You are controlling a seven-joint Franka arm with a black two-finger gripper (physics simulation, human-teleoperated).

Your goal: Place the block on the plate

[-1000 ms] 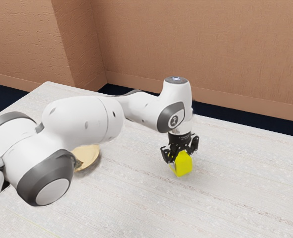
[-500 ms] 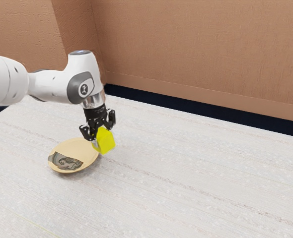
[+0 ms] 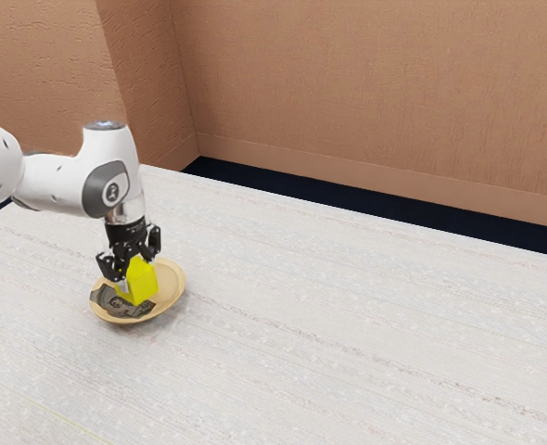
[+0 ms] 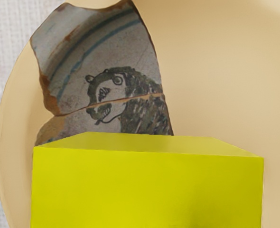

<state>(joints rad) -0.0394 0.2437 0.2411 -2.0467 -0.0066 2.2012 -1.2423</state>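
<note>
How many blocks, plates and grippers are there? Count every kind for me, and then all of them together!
Yellow box-shaped block: 1
Round tan plate: 1
Black two-finger gripper: 1
Total: 3

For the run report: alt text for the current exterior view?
A black gripper holds a yellow block over a tan plate; whether they touch is unclear. The white arm reaches in from the exterior view's left over a pale table, a brown wall behind.

Plain yellow block [image 4: 144,190], tan plate [image 4: 216,71], dark-figured.
</note>
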